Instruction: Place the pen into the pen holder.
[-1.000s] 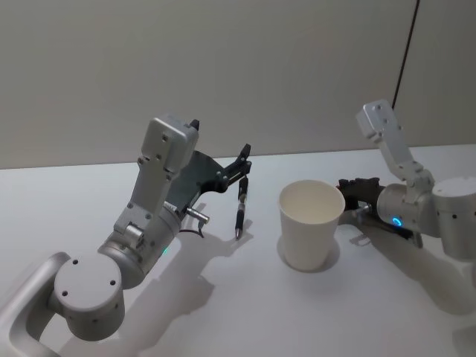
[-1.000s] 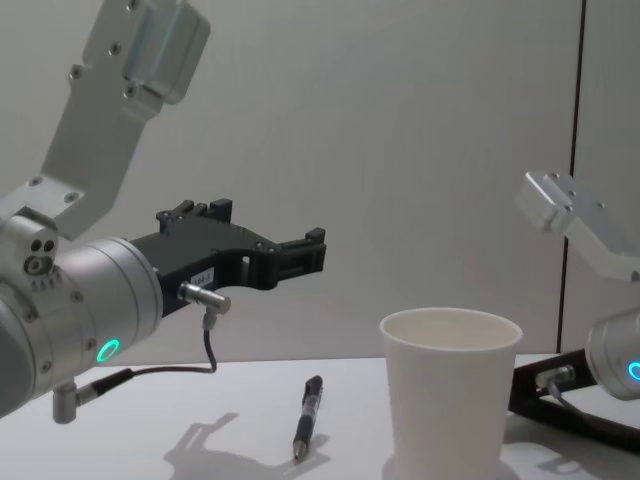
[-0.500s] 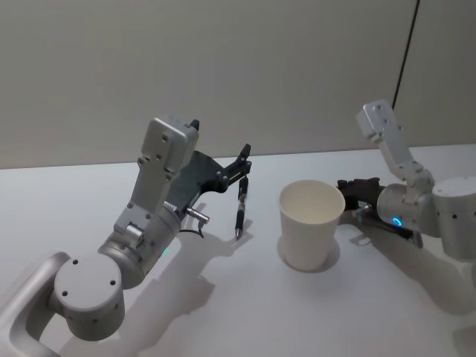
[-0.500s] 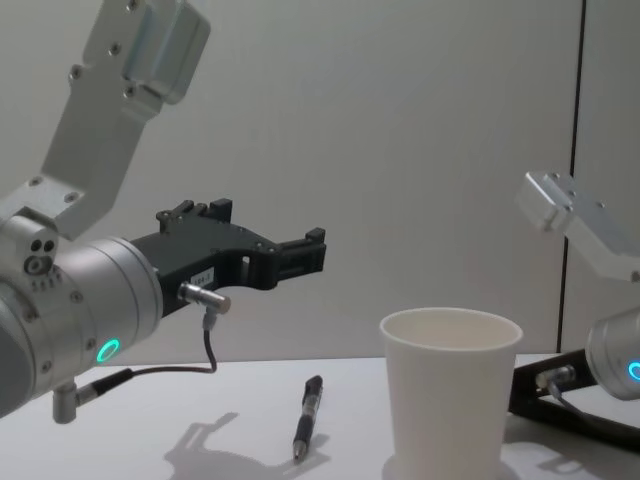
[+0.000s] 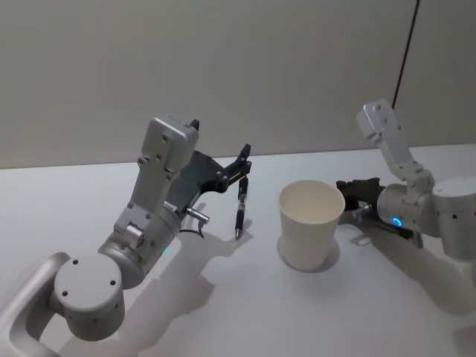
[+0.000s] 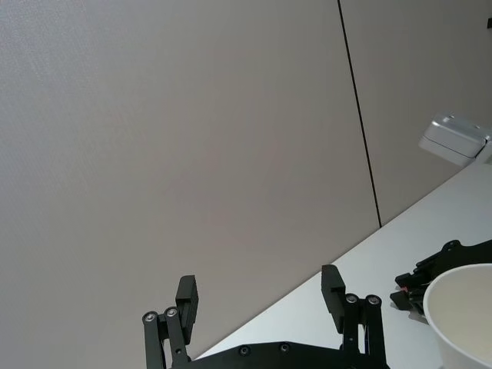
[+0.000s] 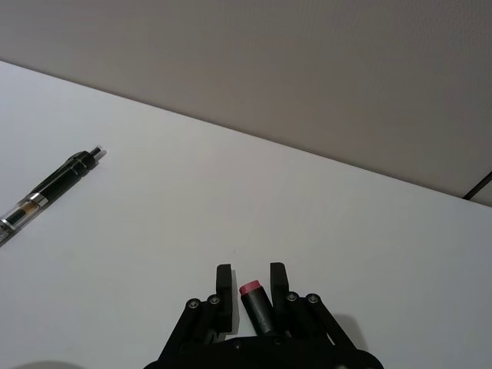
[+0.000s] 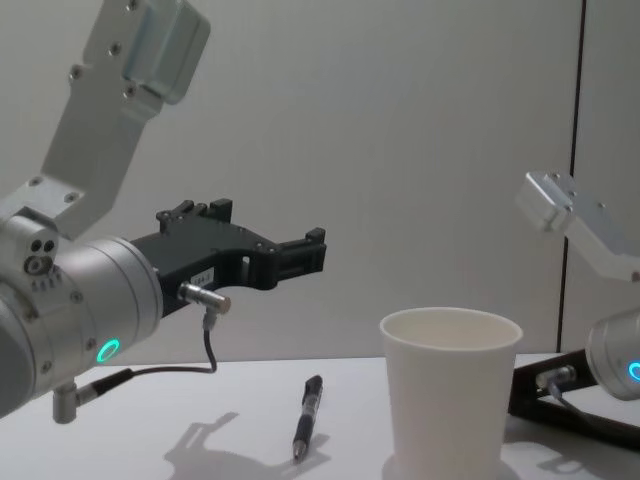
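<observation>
Pen holder [image 5: 309,234]: white paper cup, upright on the counter [image 5: 223,305], mouth open, nothing visible inside from the head view.

Pen [image 5: 239,210]: lies flat on the counter to the robot's left of the cup, near it but apart. Dark barrel with a clear section, one end pointing toward the robot and the other toward the back wall. Nothing touches it.

Left gripper [image 6: 260,278]: held in the air. In the chest view it sits well above the pen. In the head view it lines up over the pen's far end. The fingers [image 6: 187,298] are spread wide with only wall and counter edge visible between them, so nothing is grasped. The cup rim shows at a corner of the left wrist view.

Right gripper [image 7: 250,271]: low over the counter on the cup's right side, close to the rim, pointing toward the robot's left. Its fingers are drawn narrow around a second pen, the pink-tipped pen [image 7: 255,306], a dark barrel whose pink end pokes out between the tips. Actual contact on both sides is not made yet, as a gap still shows beside the barrel. The right wrist view also catches the loose pen farther off on the counter.
</observation>
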